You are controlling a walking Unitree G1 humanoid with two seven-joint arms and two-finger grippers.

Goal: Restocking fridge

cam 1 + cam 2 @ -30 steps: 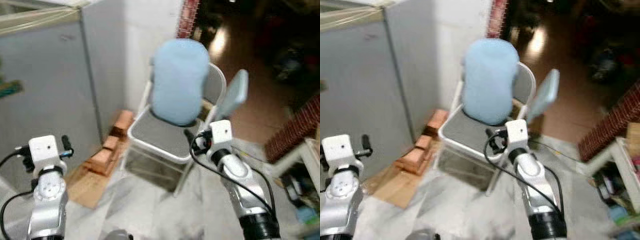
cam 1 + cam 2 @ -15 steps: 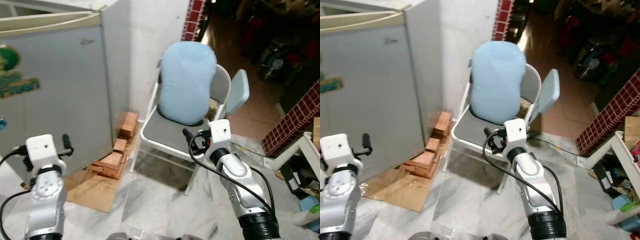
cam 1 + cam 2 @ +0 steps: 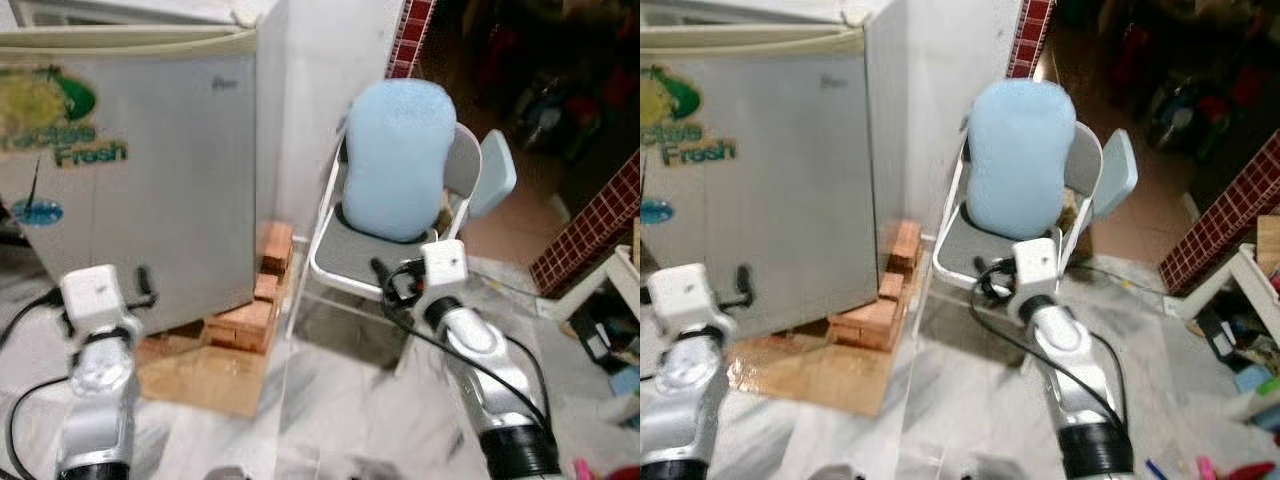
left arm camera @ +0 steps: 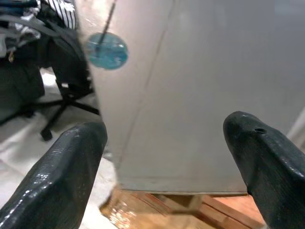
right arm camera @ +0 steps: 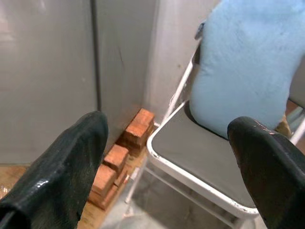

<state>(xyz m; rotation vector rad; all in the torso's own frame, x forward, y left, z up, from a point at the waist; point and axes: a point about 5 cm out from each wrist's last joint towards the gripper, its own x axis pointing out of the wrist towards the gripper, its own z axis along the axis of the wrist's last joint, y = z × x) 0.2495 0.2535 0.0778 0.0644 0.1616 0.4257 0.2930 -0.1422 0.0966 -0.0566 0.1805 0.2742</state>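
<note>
While both jaws are spread and empty, square up to the fridge (image 3: 150, 170) at upper left; the left gripper (image 4: 164, 157) should seek its door edge.

Closed fridge (image 3: 770, 170) beside cushioned chair (image 3: 985, 255)

view swung left, fridge (image 3: 140, 170) fills more

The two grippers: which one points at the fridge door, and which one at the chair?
The left gripper faces the grey fridge, near its blue round sticker. The right gripper faces the folding chair holding the light blue cushion.
</note>
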